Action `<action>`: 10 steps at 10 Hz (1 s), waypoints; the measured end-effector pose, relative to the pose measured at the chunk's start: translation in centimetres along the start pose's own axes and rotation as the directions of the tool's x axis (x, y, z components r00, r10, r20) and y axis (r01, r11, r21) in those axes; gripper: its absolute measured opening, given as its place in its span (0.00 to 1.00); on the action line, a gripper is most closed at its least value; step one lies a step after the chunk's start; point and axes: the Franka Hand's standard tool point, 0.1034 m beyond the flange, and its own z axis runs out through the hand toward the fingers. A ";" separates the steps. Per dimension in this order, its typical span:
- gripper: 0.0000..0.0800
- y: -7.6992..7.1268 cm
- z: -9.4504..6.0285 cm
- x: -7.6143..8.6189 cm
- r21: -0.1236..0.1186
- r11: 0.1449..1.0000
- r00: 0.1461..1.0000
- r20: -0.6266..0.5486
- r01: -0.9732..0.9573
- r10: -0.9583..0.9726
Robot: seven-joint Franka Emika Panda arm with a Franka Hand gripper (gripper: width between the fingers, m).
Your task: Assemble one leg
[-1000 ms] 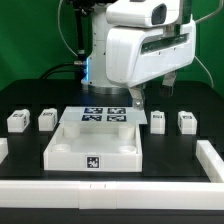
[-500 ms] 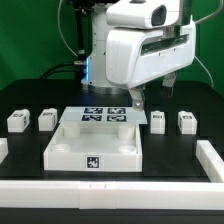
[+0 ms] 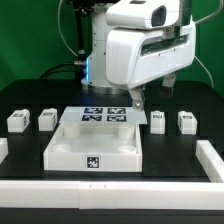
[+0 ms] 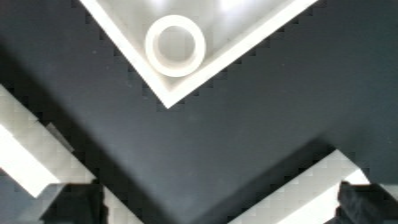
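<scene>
Work on the leg (image 3: 157, 120) is not yet under way: it stands free and upright on the black desk (image 3: 170, 150), just off the exterior view's right of the large white panel (image 3: 65, 155), with its tag facing the camera. A 2nd leg (image 3: 186, 121) sits near it, further to the exterior view's right. A 3rd leg (image 3: 47, 120) and a 4th leg (image 3: 16, 121) stand on the panel's other side. Behind the panel lies the marker board (image 3: 105, 116).

The end effector (image 3: 153, 97) hangs above the white frame's front right corner, in front of the nearest leg, touching neither of them. Its fingers stand apart with nothing between them. The wrist view confirms this: the end effector (image 4: 217, 205) shows 2 dark tips with white frame rails and desk below the gap. That view shows no leg, only two white frame rails and a white corner with a round hole (image 4: 173, 45), probably one of the panel's corners.

The likely trouble lies in the approach:

- **Tipping:** the leg is small and chunky, so a finger landing on its top or edge could tip it or shove it along the desk.
- **Crowding:** a finger may clip the panel's wall on one side, or nudge the 2nd leg on the other.
- **Seating:** a crooked hold would carry into the seating, and a tilted leg may jam at the hole instead of going in.
</scene>
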 end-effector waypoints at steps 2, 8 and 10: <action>0.81 -1.5 1.0 -2.7 -0.037 0.991 0.991 -0.026 0.127 -0.128; 0.81 -3.3 2.8 -6.8 -0.067 0.966 0.967 -0.041 0.248 -0.251; 0.81 -2.6 3.2 -7.5 -0.080 0.926 0.928 -0.037 0.368 -0.372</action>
